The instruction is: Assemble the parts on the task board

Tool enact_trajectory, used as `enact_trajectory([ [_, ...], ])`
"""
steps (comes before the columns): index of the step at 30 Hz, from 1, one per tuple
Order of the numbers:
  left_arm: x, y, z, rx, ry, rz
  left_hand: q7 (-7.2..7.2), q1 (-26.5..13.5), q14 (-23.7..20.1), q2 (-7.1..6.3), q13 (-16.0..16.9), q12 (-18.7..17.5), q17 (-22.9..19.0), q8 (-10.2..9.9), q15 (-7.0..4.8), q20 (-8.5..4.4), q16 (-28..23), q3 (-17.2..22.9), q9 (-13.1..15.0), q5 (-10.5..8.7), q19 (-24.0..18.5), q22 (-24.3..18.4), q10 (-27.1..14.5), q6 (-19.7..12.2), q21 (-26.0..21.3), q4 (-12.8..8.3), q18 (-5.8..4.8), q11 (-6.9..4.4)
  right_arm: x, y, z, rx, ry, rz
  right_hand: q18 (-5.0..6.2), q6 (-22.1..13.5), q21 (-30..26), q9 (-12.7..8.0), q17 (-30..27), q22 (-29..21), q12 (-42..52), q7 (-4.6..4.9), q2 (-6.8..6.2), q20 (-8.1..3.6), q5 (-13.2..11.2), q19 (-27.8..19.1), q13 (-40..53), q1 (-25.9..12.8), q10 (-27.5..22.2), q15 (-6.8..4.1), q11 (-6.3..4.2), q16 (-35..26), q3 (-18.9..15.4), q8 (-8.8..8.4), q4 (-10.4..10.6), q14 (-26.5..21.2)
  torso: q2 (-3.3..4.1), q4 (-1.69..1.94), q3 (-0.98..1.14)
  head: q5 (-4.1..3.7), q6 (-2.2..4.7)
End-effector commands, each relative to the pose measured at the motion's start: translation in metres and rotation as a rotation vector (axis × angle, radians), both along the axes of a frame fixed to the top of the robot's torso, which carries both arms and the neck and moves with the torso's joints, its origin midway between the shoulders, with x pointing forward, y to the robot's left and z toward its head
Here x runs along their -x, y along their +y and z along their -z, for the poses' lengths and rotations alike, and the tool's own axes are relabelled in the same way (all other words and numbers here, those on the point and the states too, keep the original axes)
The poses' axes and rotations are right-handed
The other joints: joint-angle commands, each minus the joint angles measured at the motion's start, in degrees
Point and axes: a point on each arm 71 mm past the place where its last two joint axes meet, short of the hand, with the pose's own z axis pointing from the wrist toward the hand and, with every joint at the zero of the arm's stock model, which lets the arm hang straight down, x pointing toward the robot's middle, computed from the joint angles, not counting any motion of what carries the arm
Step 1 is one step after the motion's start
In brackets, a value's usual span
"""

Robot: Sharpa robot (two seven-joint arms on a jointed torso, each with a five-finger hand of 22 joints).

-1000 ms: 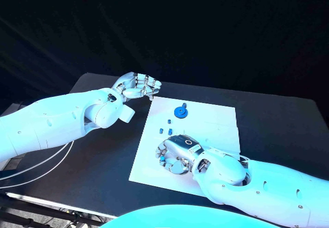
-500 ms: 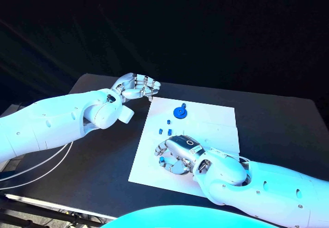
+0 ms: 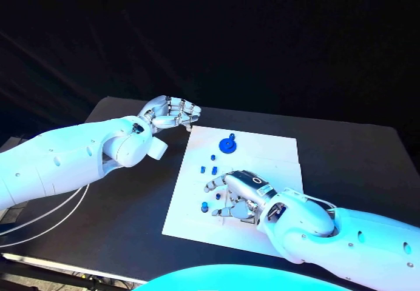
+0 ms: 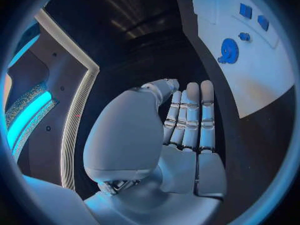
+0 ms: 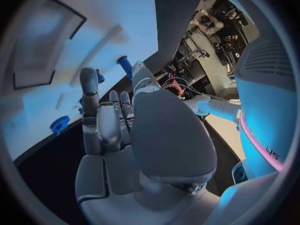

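Nearest me, in the lower right of the head view, my right hand (image 3: 235, 194) lies low over the near half of the task board (image 3: 267, 151), fingers reaching toward the picture's left. A small blue part (image 3: 205, 207) sits just at its fingertips; the hand does not have hold of it. In the right wrist view that hand (image 5: 115, 130) has its fingers loosely curled over the white board (image 5: 37, 115), with a blue peg (image 5: 124, 65) standing just past them and another blue piece (image 5: 60, 124) near the board's edge.

A little farther up the board, in the middle of the frame, three small blue parts (image 3: 210, 163) lie close together. Beyond them, toward the board's far edge, is a round blue gear (image 3: 227, 145) with a small blue peg (image 3: 232, 136) just above it.

Farthest, at upper left, my left hand (image 3: 170, 112) hovers over the black table (image 3: 131, 212) just off the board's far left corner, fingers curled in on nothing. The left wrist view shows its fingers (image 4: 190, 117) folded together, empty, with the gear (image 4: 229, 50) beyond.
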Motion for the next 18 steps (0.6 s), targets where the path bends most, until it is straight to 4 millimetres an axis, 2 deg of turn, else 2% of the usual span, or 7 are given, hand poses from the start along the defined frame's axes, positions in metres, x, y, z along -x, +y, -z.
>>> enact_trajectory([
  [1, 0.0, 0.0, -0.001, 0.014, -0.002, 0.016, 0.54, -1.0, -0.1, -0.11, -0.1, 0.4, 0.1, 0.4, 0.39, 0.39, 0.0, -0.5, -0.1, -0.02, 0.1, -0.4, -0.4, -0.4, -0.6, 0.4, 0.85, 0.02, -0.007, -0.018, -0.012, -0.115, 0.076, 0.037, 0.86, -0.9, 0.6, -0.2, 1.0, 0.1, 1.9, 0.72, 0.96, -0.28, -0.4, 0.8, 0.3, -0.1, 1.4, -0.38, -0.65, 0.5, -0.3, -0.67, 0.0, 0.3, -0.13, -0.11, -0.1, -1.4, 0.22],
  [6, 0.002, 0.001, -0.001, 0.027, 0.008, 0.007, 0.52, -1.3, -0.1, -0.06, -0.1, 0.5, 0.1, 0.4, 0.4, 0.42, 0.1, -0.6, -0.2, -0.01, 0.2, -0.6, -0.4, -0.4, -0.9, 0.5, 0.87, 0.0, -0.027, -0.073, -0.029, -0.214, 0.221, 0.235, 0.33, -1.7, 4.1, -0.2, 5.3, 1.5, 10.6, 2.19, 3.52, -1.19, 0.6, 2.8, 2.7, -2.7, 9.8, -1.37, -1.89, 3.2, 0.4, -0.84, -0.2, 1.9, -0.32, -0.38, -0.16, -4.01, 1.39],
  [8, 0.002, 0.001, -0.001, 0.03, 0.009, 0.007, 0.52, -1.3, -0.1, -0.06, -0.1, 0.5, 0.1, 0.4, 0.4, 0.42, 0.1, -0.6, -0.2, -0.01, 0.2, -0.6, -0.4, -0.4, -0.9, 0.5, 0.87, 0.0, -0.03, -0.086, -0.032, -0.223, 0.258, 0.281, -0.15, 0.0, 8.4, 0.2, 7.6, 3.4, 14.9, 1.61, 3.9, -1.65, 0.7, 4.2, 4.7, -2.8, 15.0, -2.1, -2.88, 4.7, 0.7, 0.3, -0.3, 2.7, -0.42, -0.48, -0.24, -4.74, 1.51],
  [10, 0.003, 0.001, -0.001, 0.036, 0.011, 0.006, 0.52, -1.3, -0.1, -0.03, -0.1, 0.5, 0.1, 0.4, 0.38, 0.42, 0.2, -0.6, -0.3, 0.0, 0.3, -0.7, -0.4, -0.6, -1.0, 0.6, 0.89, -0.02, -0.033, -0.109, -0.035, -0.204, 0.317, 0.345, -0.85, 1.9, 14.0, 0.9, 8.7, 5.9, 22.6, 0.96, 3.52, -2.57, 0.7, 5.9, 9.2, -3.2, 19.9, -3.07, -4.15, 5.4, 0.3, 2.16, -0.3, 3.3, -0.63, -0.68, -0.25, -6.78, 1.49],
  [11, 0.003, 0.001, -0.001, 0.039, 0.012, 0.005, 0.53, -1.4, -0.1, -0.04, -0.1, 0.6, 0.1, 0.3, 0.38, 0.43, 0.2, -0.7, -0.3, 0.0, 0.3, -0.8, -0.4, -0.7, -1.1, 0.6, 0.89, -0.02, -0.034, -0.117, -0.036, -0.185, 0.336, 0.362, -1.23, 3.3, 16.3, 2.4, 9.9, 7.4, 43.9, -1.05, 3.96, -4.09, 0.8, 6.7, 31.5, -4.8, 21.3, -4.56, -5.77, 6.2, -0.1, 5.29, -1.3, 3.7, -0.69, -0.72, -0.24, -7.54, 1.52],
  [14, 0.004, 0.001, -0.001, 0.051, 0.019, 0.004, 0.54, -1.4, -0.1, -0.07, -0.2, 0.6, 0.2, 0.2, 0.37, 0.43, 0.3, -0.7, -0.4, 0.0, 0.4, -0.9, -0.4, -0.9, -1.2, 0.6, 0.89, -0.02, -0.032, -0.139, -0.036, -0.127, 0.366, 0.392, -1.74, 3.3, 19.3, 3.8, 12.5, 9.0, 56.8, -0.54, 4.26, -3.77, -1.1, 7.2, 50.0, -5.6, 25.0, -4.15, -5.24, 7.7, -0.7, 7.93, -0.3, 4.3, -0.88, -0.79, -0.23, -9.77, 1.57],
  [18, 0.007, 0.0, -0.001, 0.065, 0.028, 0.004, 0.55, -1.5, -0.1, -0.08, -0.2, 0.7, 0.2, 0.2, 0.37, 0.43, 0.3, -0.8, -0.4, -0.01, 0.5, -1.0, -0.4, -1.0, -1.3, 0.6, 0.89, -0.02, -0.028, -0.163, -0.035, -0.043, 0.376, 0.419, -2.17, 2.6, 22.4, 4.7, 14.6, 10.8, 60.4, -0.72, 4.61, -3.78, -1.2, 7.9, 55.7, -7.0, 25.6, -4.19, -5.3, 8.9, -1.8, 10.01, -0.1, 4.8, -1.05, -0.95, -0.23, -11.76, 1.31],
])
